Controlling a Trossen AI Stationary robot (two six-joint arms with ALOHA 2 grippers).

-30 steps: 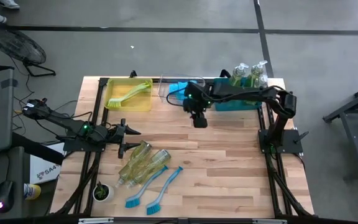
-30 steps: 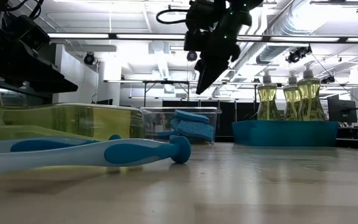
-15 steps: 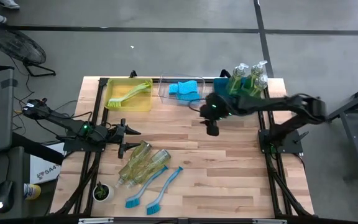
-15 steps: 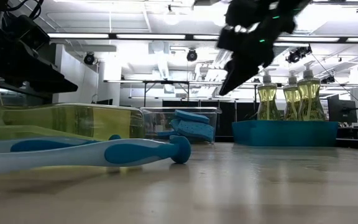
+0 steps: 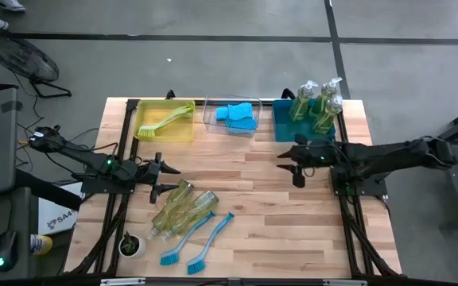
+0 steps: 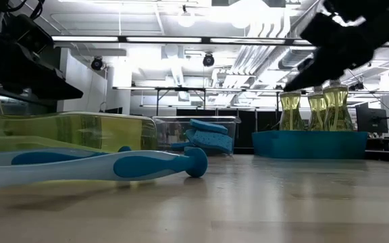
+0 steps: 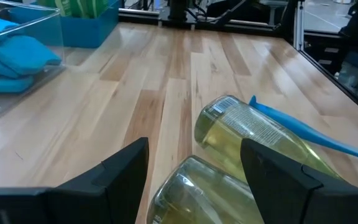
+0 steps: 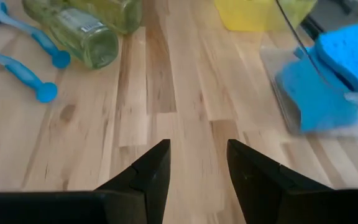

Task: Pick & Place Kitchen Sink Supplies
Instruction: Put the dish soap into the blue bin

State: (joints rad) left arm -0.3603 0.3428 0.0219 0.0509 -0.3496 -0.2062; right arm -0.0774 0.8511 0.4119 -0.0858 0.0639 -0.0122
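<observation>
Two clear yellow-green soap bottles [image 5: 183, 208] lie on their sides near the table's left. Two blue dish brushes [image 5: 199, 238] lie beside them toward the near edge. My left gripper [image 5: 165, 176] is open just left of the bottles; in its wrist view the bottle bases [image 7: 247, 137] lie just beyond the spread fingers. My right gripper [image 5: 293, 165] is open and empty above bare wood, near the teal bin. Three soap bottles [image 5: 316, 105] stand upright in that bin. Light-blue sponges [image 5: 237, 114] lie in the clear bin, and a yellow-green brush [image 5: 165, 119] lies in the yellow bin.
The yellow bin [image 5: 145, 133], clear bin [image 5: 213, 123] and teal bin [image 5: 285, 131] stand in a row along the far edge. A small potted plant [image 5: 131, 245] sits at the near left corner. Bare wood [image 5: 293, 230] stretches across the table's middle and near right.
My right gripper has swung away from the clear bin toward the table's right and a little toward the near edge, its arm drawing back toward its base. The left arm and all the supplies have stayed where they were.
</observation>
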